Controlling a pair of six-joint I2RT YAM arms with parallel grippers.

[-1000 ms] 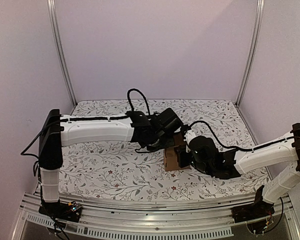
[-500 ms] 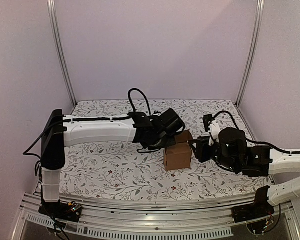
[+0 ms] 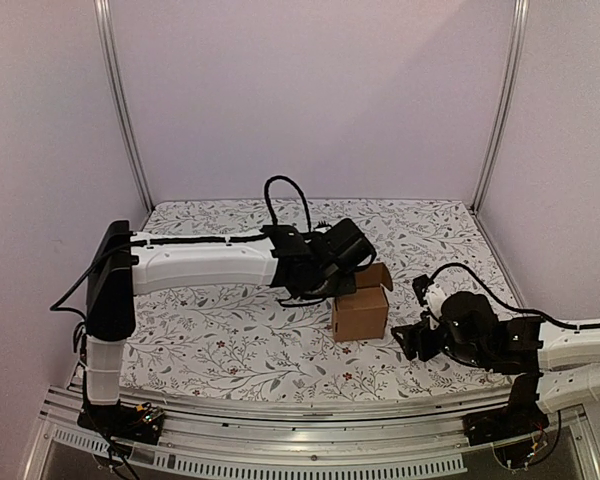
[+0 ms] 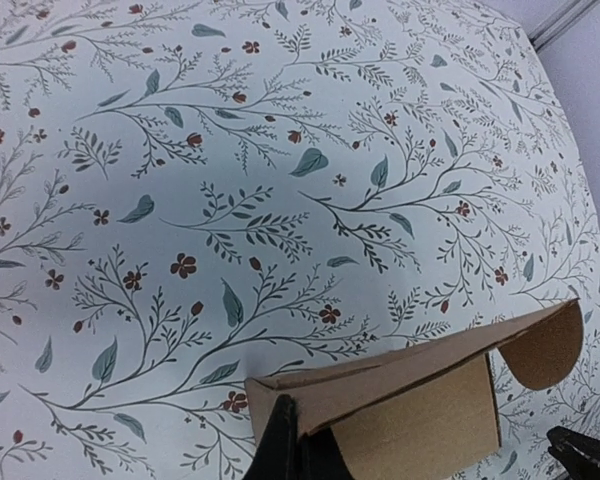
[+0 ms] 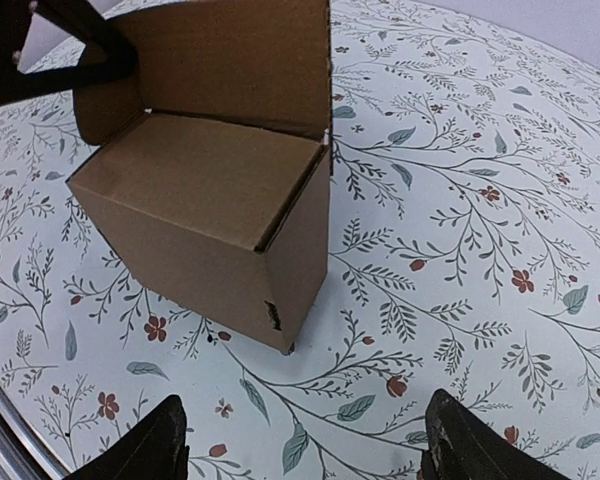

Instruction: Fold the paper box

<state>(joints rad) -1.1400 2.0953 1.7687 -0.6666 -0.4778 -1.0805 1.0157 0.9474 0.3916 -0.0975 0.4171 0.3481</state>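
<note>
The paper box (image 3: 360, 312) is a small brown cardboard cube standing on the floral table, its lid flap (image 3: 374, 276) raised at the back. My left gripper (image 3: 348, 262) reaches in from the left and is shut on the lid's left corner. In the left wrist view its fingertips (image 4: 290, 448) pinch the cardboard edge of the paper box (image 4: 420, 400). My right gripper (image 3: 412, 340) hangs just right of the box, clear of it. The right wrist view shows the paper box (image 5: 210, 210) ahead and my right gripper (image 5: 310, 450) open, with only tablecloth between its fingers.
A floral cloth (image 3: 220, 340) covers the table. Metal frame posts (image 3: 500, 100) stand at the back corners, with plain walls behind. A metal rail (image 3: 280, 415) runs along the near edge.
My right gripper has let go of the box, opened and pulled back toward the near right. The left gripper stays shut at the lid, shifted slightly right, and the box with it.
</note>
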